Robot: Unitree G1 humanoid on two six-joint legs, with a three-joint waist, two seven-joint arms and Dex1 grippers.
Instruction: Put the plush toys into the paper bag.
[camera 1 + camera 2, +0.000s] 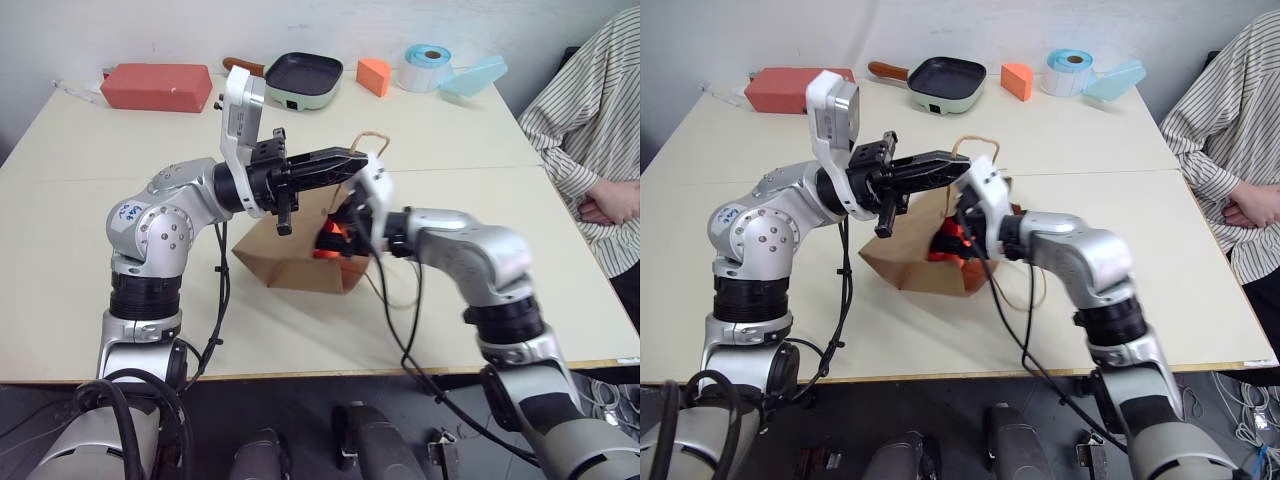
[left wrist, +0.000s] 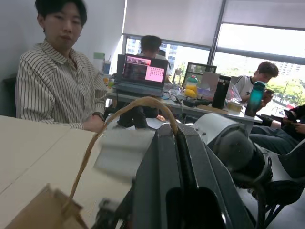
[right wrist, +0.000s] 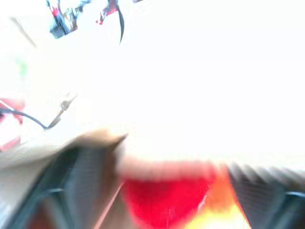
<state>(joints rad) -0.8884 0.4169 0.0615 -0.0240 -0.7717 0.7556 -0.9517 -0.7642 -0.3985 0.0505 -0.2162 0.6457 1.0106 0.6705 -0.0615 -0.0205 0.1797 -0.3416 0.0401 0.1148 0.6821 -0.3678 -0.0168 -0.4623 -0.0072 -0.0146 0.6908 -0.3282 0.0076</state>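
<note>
The brown paper bag (image 1: 290, 262) lies on its side on the table, mouth toward my right arm. My left gripper (image 1: 360, 160) is shut on the bag's cord handle (image 2: 143, 102) and holds the top edge up. My right gripper (image 1: 345, 225) is at the bag's mouth, its fingers spread wide. The red plush toy (image 3: 167, 200) sits between them just inside the opening, with a patch of the orange plush toy (image 3: 214, 205) beside it. From the head views the toys show as a red-orange glow (image 1: 945, 242) within the bag.
Along the far edge of the table (image 1: 80, 250) stand a red block (image 1: 156, 86), a dark pan (image 1: 300, 78), an orange wedge (image 1: 373, 76), a blue tape roll (image 1: 427, 66) and a pale blue piece (image 1: 472, 78). A person in a striped shirt (image 1: 590, 130) sits at the right.
</note>
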